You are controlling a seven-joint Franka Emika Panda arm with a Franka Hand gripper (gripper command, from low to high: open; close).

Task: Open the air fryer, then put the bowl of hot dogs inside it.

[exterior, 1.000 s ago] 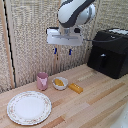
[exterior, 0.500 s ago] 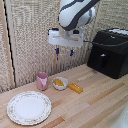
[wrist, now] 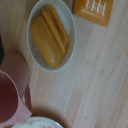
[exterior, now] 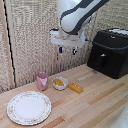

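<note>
Exterior view: the gripper (exterior: 67,49) has drifted slightly toward the air fryer (exterior: 108,52), hanging high with fingers parted and empty. Its drawer looks shut, the handle (exterior: 103,61) untouched, so opening is not yet begun. Wrist view: the bowl (wrist: 52,32) holds hot dogs (wrist: 48,34) beside the pink cup (wrist: 13,90).

Surface: you have a light wooden table (exterior: 95,100).
Resting on it: air fryer (exterior: 109,52), bowl (exterior: 60,83), pink cup (exterior: 42,80), patterned plate (exterior: 29,107), orange bar (exterior: 75,88).
</note>
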